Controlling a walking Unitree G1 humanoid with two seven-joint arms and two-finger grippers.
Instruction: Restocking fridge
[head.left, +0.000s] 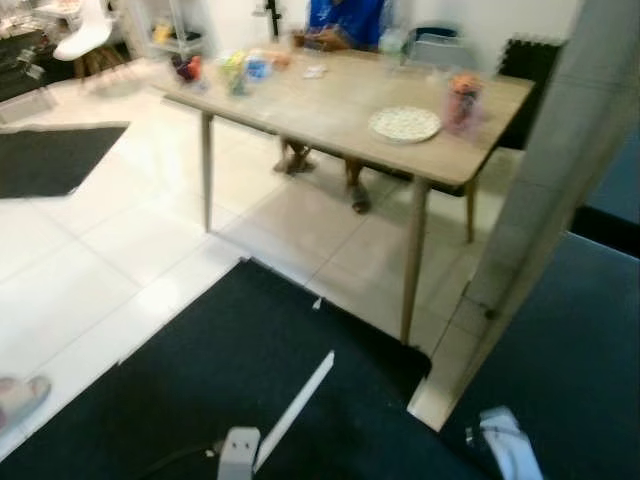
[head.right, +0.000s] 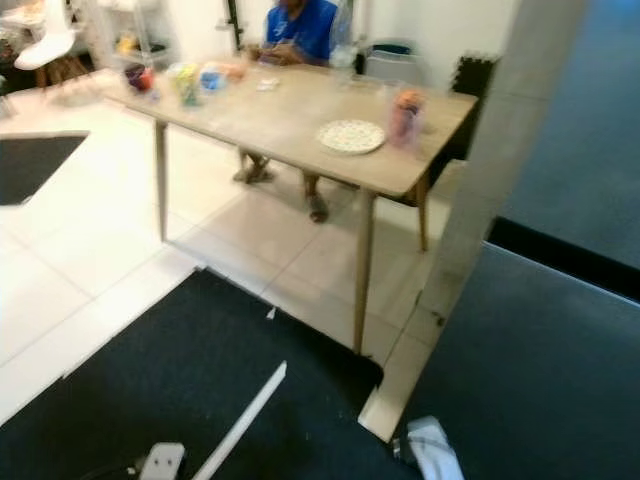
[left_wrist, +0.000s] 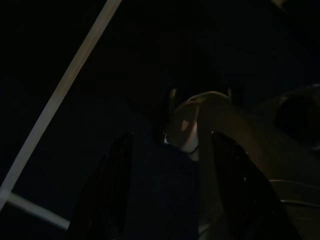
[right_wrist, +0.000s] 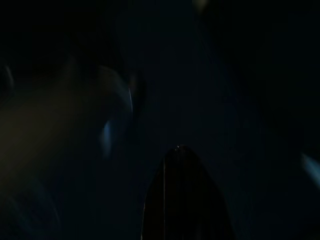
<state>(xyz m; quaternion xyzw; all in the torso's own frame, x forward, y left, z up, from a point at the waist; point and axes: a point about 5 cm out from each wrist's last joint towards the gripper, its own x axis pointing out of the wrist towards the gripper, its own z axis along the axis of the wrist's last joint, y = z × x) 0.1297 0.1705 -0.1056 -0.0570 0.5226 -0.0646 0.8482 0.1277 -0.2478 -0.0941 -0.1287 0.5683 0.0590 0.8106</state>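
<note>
Wooden table (head.left: 330, 110) with groceries (head.left: 232, 70) far ahead, left fingers (left_wrist: 117, 200) parted (dim), right's state unclear

We see the table (head.left: 330, 110) ahead of the left gripper (left_wrist: 167, 200), plate (head.left: 404, 124) on its right end, cup (head.left: 463, 100) just right of the plate, small items (head.left: 232, 70) at the left end. Person (head.left: 343, 22) sits behind it. Mat (head.left: 230, 390) lies under us.

Parted fingers (left_wrist: 117, 190), perhaps over dark mat (left_wrist: 60, 50)
</note>
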